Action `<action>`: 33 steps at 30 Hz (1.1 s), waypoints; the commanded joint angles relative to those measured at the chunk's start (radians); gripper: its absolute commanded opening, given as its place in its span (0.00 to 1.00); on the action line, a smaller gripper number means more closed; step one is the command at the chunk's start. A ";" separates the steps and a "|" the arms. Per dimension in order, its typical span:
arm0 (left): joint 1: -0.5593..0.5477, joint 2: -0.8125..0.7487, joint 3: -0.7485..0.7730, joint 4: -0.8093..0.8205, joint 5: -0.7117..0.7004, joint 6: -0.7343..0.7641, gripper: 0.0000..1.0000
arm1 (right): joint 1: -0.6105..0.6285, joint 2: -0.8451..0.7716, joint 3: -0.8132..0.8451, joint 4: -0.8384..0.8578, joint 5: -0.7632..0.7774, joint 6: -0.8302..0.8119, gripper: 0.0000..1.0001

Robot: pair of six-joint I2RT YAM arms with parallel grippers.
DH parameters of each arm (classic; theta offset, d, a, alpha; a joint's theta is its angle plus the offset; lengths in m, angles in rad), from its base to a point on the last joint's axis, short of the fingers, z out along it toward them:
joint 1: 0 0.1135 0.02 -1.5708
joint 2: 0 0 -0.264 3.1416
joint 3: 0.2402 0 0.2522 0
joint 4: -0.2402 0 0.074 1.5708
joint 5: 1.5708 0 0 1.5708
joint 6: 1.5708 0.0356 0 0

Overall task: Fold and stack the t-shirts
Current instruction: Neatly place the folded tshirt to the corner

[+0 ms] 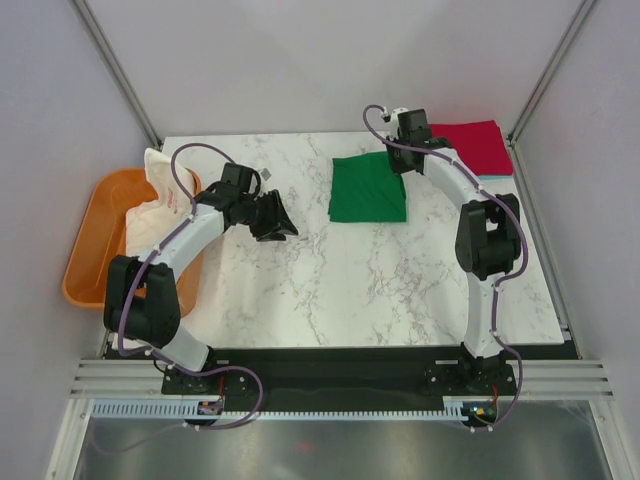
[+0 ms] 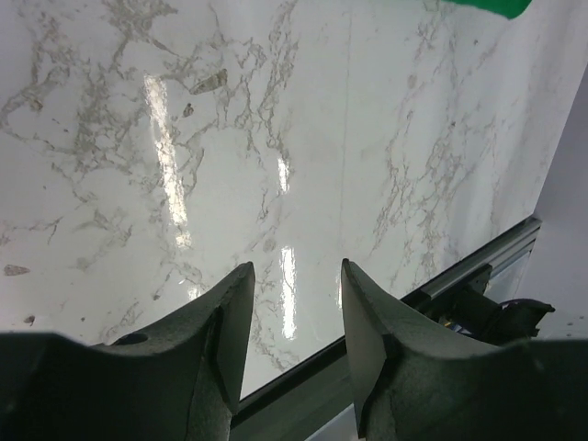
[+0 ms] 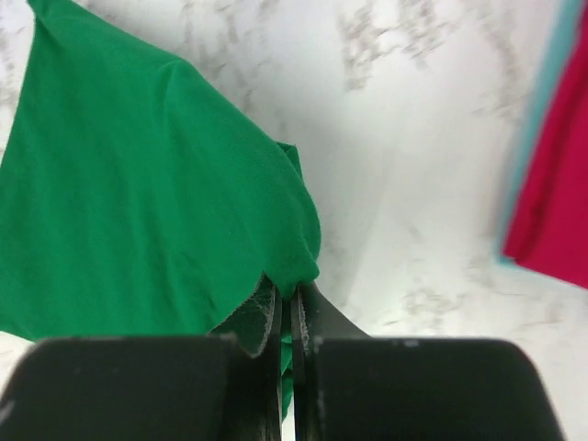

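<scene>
A folded green t-shirt [image 1: 368, 188] lies on the marble table just left of my right gripper [image 1: 400, 150]. In the right wrist view that gripper [image 3: 291, 299] is shut on a corner of the green t-shirt [image 3: 138, 184], which is lifted at that edge. A folded red t-shirt [image 1: 474, 146] lies at the far right corner on a pale blue one, whose edge shows in the right wrist view [image 3: 542, 101]. A white t-shirt hangs over the orange tub. My left gripper [image 1: 278, 222] is open and empty over bare marble [image 2: 292, 276].
The orange plastic tub [image 1: 92, 240] stands off the table's left edge. Grey walls and metal posts enclose the table on three sides.
</scene>
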 commanded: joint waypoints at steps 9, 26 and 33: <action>-0.012 -0.046 -0.019 0.000 0.148 0.075 0.49 | -0.072 0.082 0.237 -0.068 0.333 -0.312 0.00; -0.016 -0.050 -0.022 0.002 0.177 0.072 0.48 | -0.170 0.041 0.307 0.026 0.326 -0.462 0.00; -0.018 -0.054 -0.025 0.002 0.167 0.074 0.48 | -0.199 0.058 0.368 0.034 0.311 -0.511 0.00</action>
